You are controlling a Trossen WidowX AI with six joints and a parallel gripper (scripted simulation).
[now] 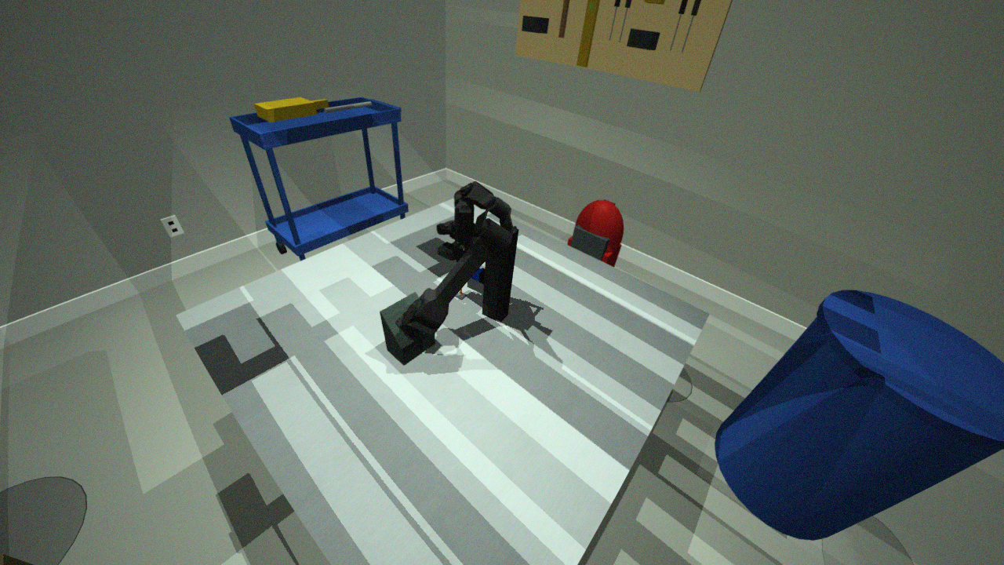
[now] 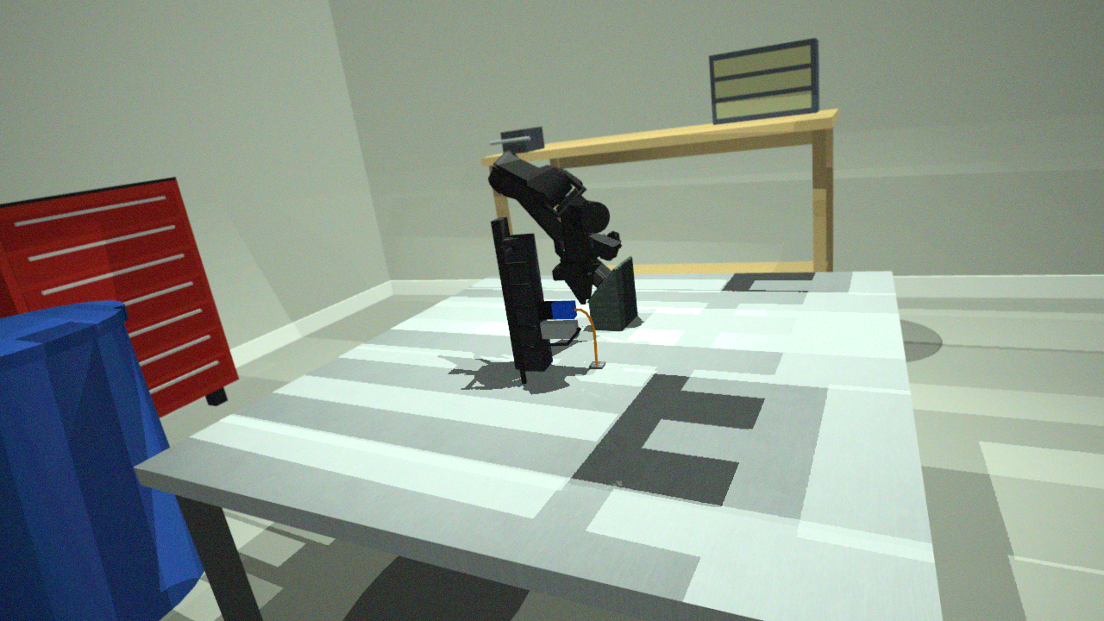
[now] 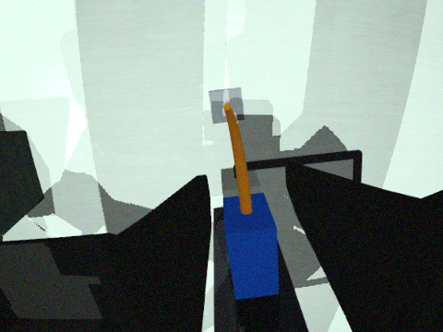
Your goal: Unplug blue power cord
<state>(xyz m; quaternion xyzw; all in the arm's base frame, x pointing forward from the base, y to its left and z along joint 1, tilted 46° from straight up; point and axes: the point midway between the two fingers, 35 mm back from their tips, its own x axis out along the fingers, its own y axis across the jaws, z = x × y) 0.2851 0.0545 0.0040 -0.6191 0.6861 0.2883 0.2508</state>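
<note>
Gripper (image 3: 249,234) hangs part-open, holding nothing, over the blue plug (image 3: 251,249) seated in the upright power strip (image 2: 523,309) mid-counter — descend crooked and a finger (image 3: 175,234) could topple that strip.

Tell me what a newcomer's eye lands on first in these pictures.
The black arm folds over mid-table, its pincer part-open around a blue plug still seated in the upright black power strip. An orange cord curves from the plug down to the table. A big blue barrel fills the top view's right foreground.
</note>
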